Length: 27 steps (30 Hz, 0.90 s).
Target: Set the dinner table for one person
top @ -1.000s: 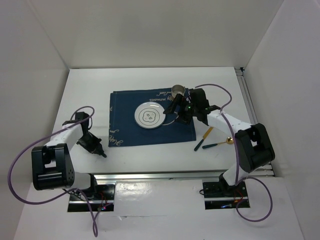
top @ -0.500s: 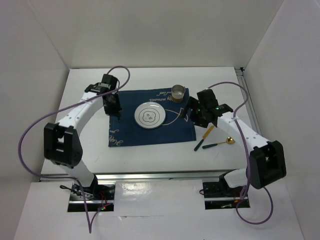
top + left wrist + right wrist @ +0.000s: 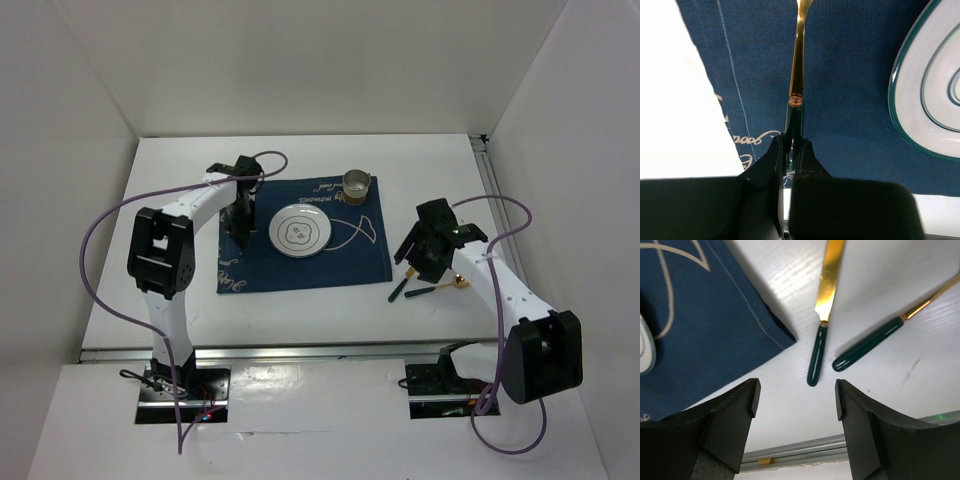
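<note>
While the left gripper [image 3: 792, 145] pinches a green-handled utensil [image 3: 799, 60] beside the plate [image 3: 930, 90], apparently for placing, the open-jawed right gripper [image 3: 796, 390] should next close on the knife [image 3: 819, 352].

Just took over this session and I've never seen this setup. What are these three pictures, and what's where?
Two robot arms stand at the near edge of a white table. The wide picture looks down from above; the other two come from cameras on each wrist. A blue mat holds a plate, with a small cup at its far edge. The left gripper is shut on a green-handled gold utensil over the mat. The right gripper is open above a knife and spoon lying on the table.
</note>
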{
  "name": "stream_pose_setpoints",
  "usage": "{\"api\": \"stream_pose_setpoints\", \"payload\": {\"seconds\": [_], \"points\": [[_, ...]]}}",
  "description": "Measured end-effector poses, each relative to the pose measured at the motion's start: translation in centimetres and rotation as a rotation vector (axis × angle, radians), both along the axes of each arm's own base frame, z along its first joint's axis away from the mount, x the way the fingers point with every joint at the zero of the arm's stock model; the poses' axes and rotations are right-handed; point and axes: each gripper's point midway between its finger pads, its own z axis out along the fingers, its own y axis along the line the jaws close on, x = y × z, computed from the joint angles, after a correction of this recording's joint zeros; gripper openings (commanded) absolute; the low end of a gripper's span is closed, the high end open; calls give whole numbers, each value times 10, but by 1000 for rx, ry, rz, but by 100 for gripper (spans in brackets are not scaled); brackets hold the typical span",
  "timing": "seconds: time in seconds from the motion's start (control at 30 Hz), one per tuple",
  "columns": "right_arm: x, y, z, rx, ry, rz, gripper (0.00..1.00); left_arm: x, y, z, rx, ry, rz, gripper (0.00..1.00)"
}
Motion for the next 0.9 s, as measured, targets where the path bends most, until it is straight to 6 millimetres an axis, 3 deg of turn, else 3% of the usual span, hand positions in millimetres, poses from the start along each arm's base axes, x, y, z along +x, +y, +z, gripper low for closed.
{"api": "stream_pose_setpoints", "payload": {"seconds": [0.17,0.4,0.43,0.5,0.57,0.7,0.9], "points": [[-18,-5,-21,2,70,-41,73,-5,0,-20,10,52,-4,2],[-33,-5,-39,25,124,-47,70,-13,0,-39,12,114,-24,52],[-33,-3,-39,31,125,-44,66,-14,0,-39,15,117,-25,65],[-32,-1,-40,44,123,-42,66,-15,-1,-39,22,122,-28,77],[-31,2,-40,55,118,-40,61,-17,-1,-35,31,118,-16,83],[-35,10,-50,75,136,-30,58,-16,-3,-11,17,61,8,84],[-37,27,-69,76,188,17,58,-11,-5,61,-40,-121,18,84]]}}
